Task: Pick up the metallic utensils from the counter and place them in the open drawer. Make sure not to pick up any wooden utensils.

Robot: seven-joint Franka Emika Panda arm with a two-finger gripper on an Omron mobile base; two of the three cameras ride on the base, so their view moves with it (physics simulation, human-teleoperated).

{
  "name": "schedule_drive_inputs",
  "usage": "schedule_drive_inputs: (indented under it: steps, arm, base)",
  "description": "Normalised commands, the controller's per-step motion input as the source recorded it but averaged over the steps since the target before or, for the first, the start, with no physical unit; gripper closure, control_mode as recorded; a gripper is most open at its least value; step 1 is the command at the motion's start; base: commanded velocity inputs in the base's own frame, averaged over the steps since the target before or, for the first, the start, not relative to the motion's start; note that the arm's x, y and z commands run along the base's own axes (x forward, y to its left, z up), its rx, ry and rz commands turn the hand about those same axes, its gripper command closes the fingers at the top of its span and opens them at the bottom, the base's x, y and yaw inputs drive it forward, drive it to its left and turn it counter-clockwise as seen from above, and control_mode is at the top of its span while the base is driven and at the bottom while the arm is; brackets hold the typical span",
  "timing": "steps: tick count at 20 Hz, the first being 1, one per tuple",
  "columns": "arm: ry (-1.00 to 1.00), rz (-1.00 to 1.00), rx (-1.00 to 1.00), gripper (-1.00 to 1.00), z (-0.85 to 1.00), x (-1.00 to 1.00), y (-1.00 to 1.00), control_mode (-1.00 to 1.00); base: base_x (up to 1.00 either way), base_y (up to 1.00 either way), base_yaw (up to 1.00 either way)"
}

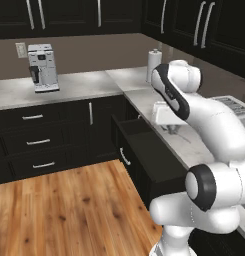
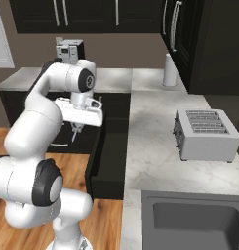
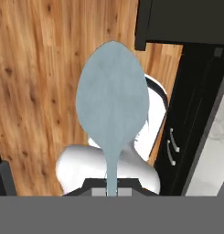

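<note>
A: One spoon [image 3: 112, 98] was in your gripper [image 3: 112, 191], jaws pinched tight on the slim handle, bowl hanging straight out in front of the hand camera. Metal, not wood, so it was the right pick.

B: Where was it against the drawer [image 1: 140, 150]?

A: Off the counter [image 2: 150, 146] and up in the air. From the left base camera your gripper [image 1: 170, 126] looked to hang over the counter, beside the drawer. From the right one the gripper [image 2: 75, 128] sat toward the floor side of the drawer [image 2: 109, 161]. Behind the spoon the hand camera had wood floor [image 3: 35, 91], not black drawer, so I couldn't say you were truly over the opening.

B: So how should the drop have gone?

A: My call: you needed black drawer behind the bowl before letting go. Then come down low inside the walls and let go gently, so the spoon lay flat rather than bouncing off the front edge. Too soon a release risked a spoon on the floor.

B: Anything in the drawer?

A: Pulled well out, but the inside was too dark to tell. The sink [image 2: 189, 201] basin looked bare, and the toaster [image 2: 209, 141] slots showed nothing sticking up.
</note>
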Motion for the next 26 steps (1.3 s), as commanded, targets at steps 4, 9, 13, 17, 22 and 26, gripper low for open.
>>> schedule_drive_inputs:
  steps: [4,9,13,17,22,26]
  arm:
    - [0.00,0.00,0.00,1.00,-0.95,0.30,0.04,-1.00]
    - [0.00,0.00,0.00,1.00,-0.45,0.31,0.00,-1.00]
    - [0.00,0.00,0.02,1.00,-0.02,0.24,0.00,-1.00]
    - [-0.01,-0.05,0.02,1.00,-0.01,0.35,0.01,-1.00]
    - [-0.06,-0.07,0.00,1.00,-0.18,0.52,0.12,-1.00]
    - [-0.09,-0.03,0.00,1.00,-0.38,0.53,0.18,-1.00]
  base:
    - [0.00,0.00,0.00]
    - [0.00,0.00,0.00]
    - [0.00,0.00,0.00]
    - [0.00,0.00,0.00]
    - [0.00,0.00,0.00]
    - [0.00,0.00,0.00]
